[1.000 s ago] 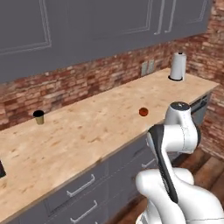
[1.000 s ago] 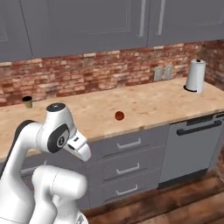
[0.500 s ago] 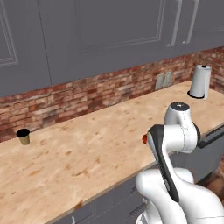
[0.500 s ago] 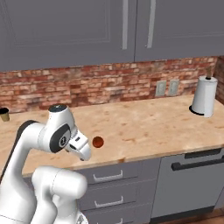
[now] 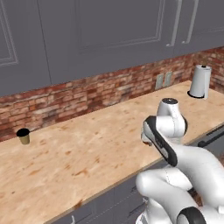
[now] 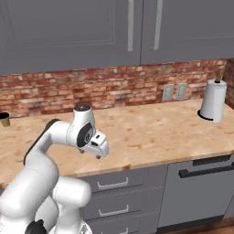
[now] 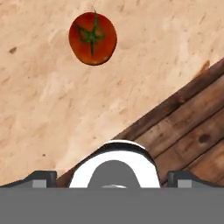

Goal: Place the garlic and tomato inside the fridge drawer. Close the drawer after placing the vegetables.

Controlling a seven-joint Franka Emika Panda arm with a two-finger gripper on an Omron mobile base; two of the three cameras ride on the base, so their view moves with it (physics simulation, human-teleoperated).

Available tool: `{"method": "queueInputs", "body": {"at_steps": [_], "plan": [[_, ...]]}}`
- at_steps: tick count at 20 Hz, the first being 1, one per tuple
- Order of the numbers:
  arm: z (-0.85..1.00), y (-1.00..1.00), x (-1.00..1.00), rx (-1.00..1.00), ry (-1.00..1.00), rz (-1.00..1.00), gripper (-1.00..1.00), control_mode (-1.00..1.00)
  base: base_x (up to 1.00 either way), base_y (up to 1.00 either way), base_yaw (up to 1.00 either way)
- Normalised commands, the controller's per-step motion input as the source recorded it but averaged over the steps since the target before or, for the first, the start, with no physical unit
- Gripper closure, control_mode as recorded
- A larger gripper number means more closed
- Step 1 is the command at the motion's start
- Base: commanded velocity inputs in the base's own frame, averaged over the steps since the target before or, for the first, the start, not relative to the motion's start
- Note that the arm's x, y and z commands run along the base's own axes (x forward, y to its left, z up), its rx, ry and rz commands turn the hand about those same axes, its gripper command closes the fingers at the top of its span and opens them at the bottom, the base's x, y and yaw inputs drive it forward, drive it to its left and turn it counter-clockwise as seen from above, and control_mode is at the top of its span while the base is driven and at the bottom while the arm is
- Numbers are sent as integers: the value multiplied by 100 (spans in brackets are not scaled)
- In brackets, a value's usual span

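Tomato (image 7: 92,38) sits free on the tabletop (image 7: 52,113) near its front edge. Pincer (image 6: 98,154) above, spread unclear — probably empty. Risk: an off-centre descent nudges it rolling off the edge.

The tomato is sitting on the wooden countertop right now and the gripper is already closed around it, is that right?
Not quite. The tomato is on the wooden countertop, but the gripper is not around it. In the hand view the tomato lies free on the surface, well ahead of the dark fingertips, with nothing touching it.
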Motion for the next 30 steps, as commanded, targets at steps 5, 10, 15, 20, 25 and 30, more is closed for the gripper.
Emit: {"method": "queueInputs", "body": {"at_steps": [5,10,15,20,25,30], "plan": [[-43,-3,100,0,17,3,-100,-100,0,0,0],[-42,-1,94,0,7,3,-100,-100,0,0,0],[-48,-5,54,0,6,3,-100,-100,0,0,0],[-52,-15,7,0,1,4,-100,-100,0,0,0],[-51,-4,-51,0,-3,2,-100,-100,0,0,0],[-36,0,-50,0,-6,2,-100,-100,0,0,0]]}}
